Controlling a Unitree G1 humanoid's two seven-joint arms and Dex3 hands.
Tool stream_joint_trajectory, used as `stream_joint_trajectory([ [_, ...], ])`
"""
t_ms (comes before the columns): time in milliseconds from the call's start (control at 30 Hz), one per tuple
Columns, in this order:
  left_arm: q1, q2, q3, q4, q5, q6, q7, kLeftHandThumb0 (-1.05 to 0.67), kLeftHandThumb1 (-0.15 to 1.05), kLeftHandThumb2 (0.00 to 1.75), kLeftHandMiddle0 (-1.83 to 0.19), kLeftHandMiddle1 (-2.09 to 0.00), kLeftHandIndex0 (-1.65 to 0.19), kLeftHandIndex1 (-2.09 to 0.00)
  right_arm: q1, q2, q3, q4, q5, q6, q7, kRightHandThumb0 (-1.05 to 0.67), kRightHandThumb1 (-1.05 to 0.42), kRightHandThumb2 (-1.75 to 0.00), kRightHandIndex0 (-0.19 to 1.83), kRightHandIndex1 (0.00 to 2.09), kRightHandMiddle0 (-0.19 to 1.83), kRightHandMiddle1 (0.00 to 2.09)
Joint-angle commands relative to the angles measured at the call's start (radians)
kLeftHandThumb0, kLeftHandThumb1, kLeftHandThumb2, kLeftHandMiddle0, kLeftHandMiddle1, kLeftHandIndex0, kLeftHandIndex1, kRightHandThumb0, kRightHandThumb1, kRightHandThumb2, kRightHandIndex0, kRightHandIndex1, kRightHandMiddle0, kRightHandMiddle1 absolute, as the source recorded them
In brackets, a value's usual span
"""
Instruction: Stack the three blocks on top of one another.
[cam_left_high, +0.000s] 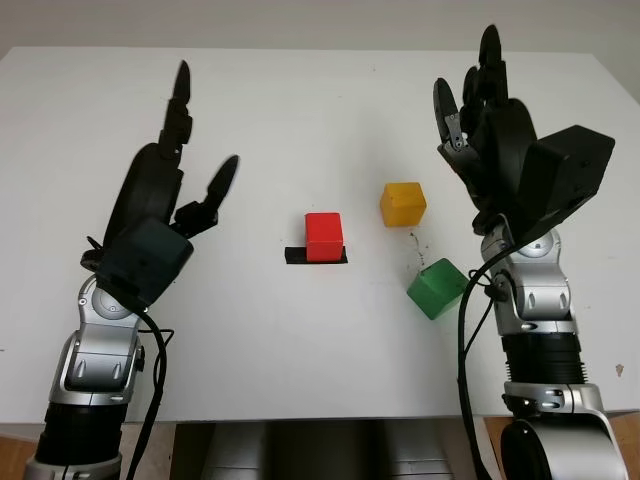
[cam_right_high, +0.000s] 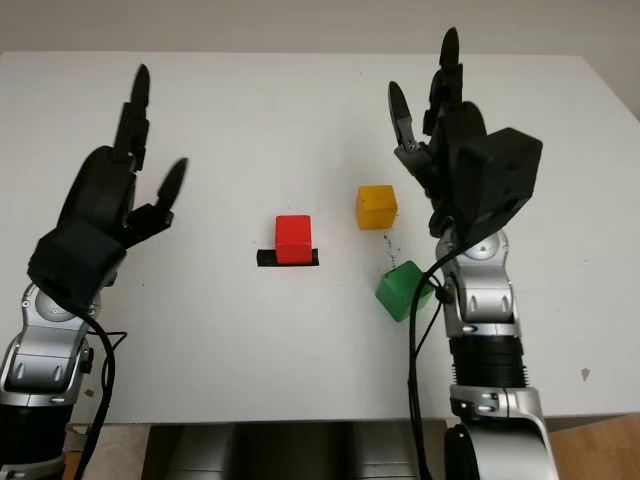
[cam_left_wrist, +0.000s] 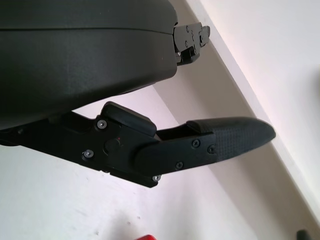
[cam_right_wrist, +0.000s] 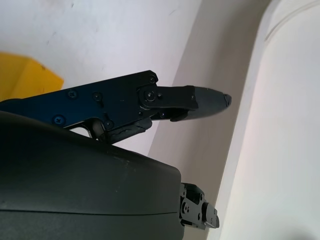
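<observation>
3 blocks sit apart mid-frame: red block on black tape, yellow block, green block. Left hand and right hand hover open. Best to grab yellow squarely.

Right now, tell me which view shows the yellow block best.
The left eye view: the yellow block sits whole and unblocked on the table, beside the right robot hand. The right eye view shows it equally whole. The right wrist view catches just a corner.
</observation>
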Motion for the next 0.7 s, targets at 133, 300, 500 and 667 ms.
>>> stream_joint_trajectory([
  [133, -0.005, -0.009, 0.047, 0.058, -0.088, -0.021, -0.006, -0.80, 1.05, 0.68, 0.19, 0.00, 0.19, 0.00, -0.114, -0.163, 0.031, 0.085, -0.064, 0.070, 0.113, -0.63, -0.97, -0.06, 0.01, 0.11, 0.05, 0.12],
  [300, -0.018, -0.020, 0.081, 0.058, -0.143, 0.038, 0.018, -0.83, 1.05, 0.64, 0.19, 0.00, 0.19, 0.00, -0.197, -0.292, 0.136, 0.152, -0.205, 0.046, 0.213, -0.63, -0.89, -0.04, 0.18, 0.18, 0.21, 0.18],
  [500, -0.015, -0.015, 0.089, 0.044, -0.157, 0.052, 0.028, -0.84, 1.05, 0.60, 0.19, 0.00, 0.19, 0.00, -0.286, -0.376, 0.251, 0.241, -0.359, -0.006, 0.279, -0.65, -0.84, -0.04, 0.22, 0.18, 0.27, 0.17],
  [667, -0.016, -0.014, 0.085, 0.042, -0.157, 0.054, 0.030, -0.82, 1.05, 0.60, 0.19, 0.00, 0.19, 0.00, -0.319, -0.380, 0.280, 0.264, -0.397, 0.003, 0.315, -0.58, -0.79, -0.04, 0.28, 0.18, 0.29, 0.15],
])
